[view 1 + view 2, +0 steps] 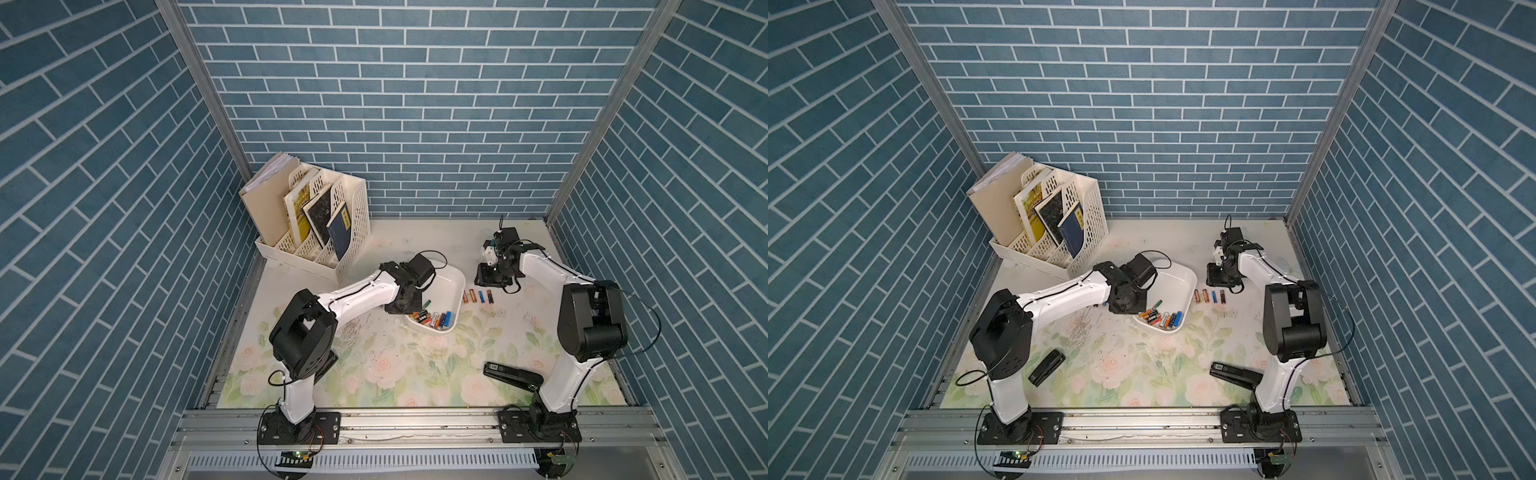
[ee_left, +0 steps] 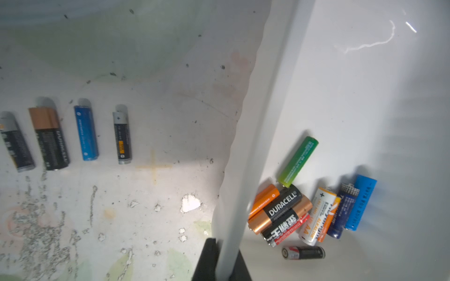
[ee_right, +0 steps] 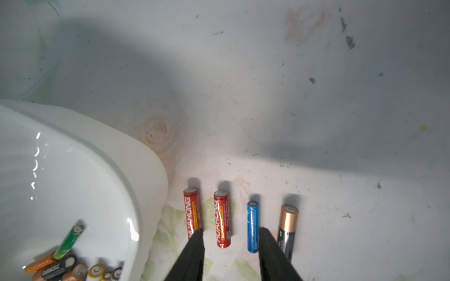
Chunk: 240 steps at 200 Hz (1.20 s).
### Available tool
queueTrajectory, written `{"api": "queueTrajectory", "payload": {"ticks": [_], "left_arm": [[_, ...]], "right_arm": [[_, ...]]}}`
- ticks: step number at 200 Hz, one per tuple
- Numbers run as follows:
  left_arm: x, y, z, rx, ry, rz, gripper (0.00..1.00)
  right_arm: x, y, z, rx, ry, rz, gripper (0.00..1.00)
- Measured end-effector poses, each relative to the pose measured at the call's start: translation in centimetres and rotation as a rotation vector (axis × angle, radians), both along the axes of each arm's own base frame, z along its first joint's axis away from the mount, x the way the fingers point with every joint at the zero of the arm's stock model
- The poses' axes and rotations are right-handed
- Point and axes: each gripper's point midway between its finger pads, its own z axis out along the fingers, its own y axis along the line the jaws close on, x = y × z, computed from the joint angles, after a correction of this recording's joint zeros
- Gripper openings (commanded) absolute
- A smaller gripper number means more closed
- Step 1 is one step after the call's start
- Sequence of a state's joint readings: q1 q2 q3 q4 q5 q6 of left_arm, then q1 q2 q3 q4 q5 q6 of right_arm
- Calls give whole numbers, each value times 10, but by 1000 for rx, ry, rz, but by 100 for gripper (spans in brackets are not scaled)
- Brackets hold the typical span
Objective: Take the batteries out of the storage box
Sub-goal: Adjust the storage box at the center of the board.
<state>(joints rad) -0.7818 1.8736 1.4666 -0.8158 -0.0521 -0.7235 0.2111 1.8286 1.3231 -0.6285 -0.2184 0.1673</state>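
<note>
The left gripper (image 2: 225,248) is clamped on the side wall of the storage box (image 1: 446,282). The right gripper (image 3: 230,230) hangs spread and empty over a row of batteries (image 3: 222,219) on the table (image 1: 415,374), just beside the box. The box sits mid-table and is likely light, stiff and prone to sliding. The remaining batteries (image 2: 304,214) lie heaped at its end toward the table's front edge. They are likely rigid, smooth and prone to rolling: grip one across mid-barrel.

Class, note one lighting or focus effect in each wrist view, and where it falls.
Left wrist view: glare streaks on the box floor; batteries outside it slightly soft. Right wrist view: a broad shadow crosses the table; glints on the box.
</note>
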Motion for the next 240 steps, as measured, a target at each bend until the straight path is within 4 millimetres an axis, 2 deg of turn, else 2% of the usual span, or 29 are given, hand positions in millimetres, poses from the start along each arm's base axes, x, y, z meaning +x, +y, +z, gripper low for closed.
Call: {"api": "queueTrajectory", "payload": {"ticks": [29,52,99,122,153,179,199,212,240], "left_arm": [[6,7,10,-2,19,0,0],[8,5,18,-42,81,-29,0],[1,12,16,-188,295,-79,0],[1,17,21,-282,371,-70,0],[3,7,31,-447,417,-57,0],[-1,-1,32,-544,446,-39,0],[0,2,32,-526,438,-26,0],[6,11,35,-454,409,-11,0],[34,37,65,-279,256,29,0]], "right_arm": [[0,0,2,2,3,1,40],[-1,1,4,4,3,1,40],[-1,3,19,29,-27,-3,40],[-1,4,25,37,-40,-2,40],[-1,4,29,37,-39,-2,40],[6,6,41,42,-63,-2,40],[13,7,51,47,-88,-1,40],[17,8,55,50,-97,-1,40],[19,8,56,47,-87,-2,40]]}}
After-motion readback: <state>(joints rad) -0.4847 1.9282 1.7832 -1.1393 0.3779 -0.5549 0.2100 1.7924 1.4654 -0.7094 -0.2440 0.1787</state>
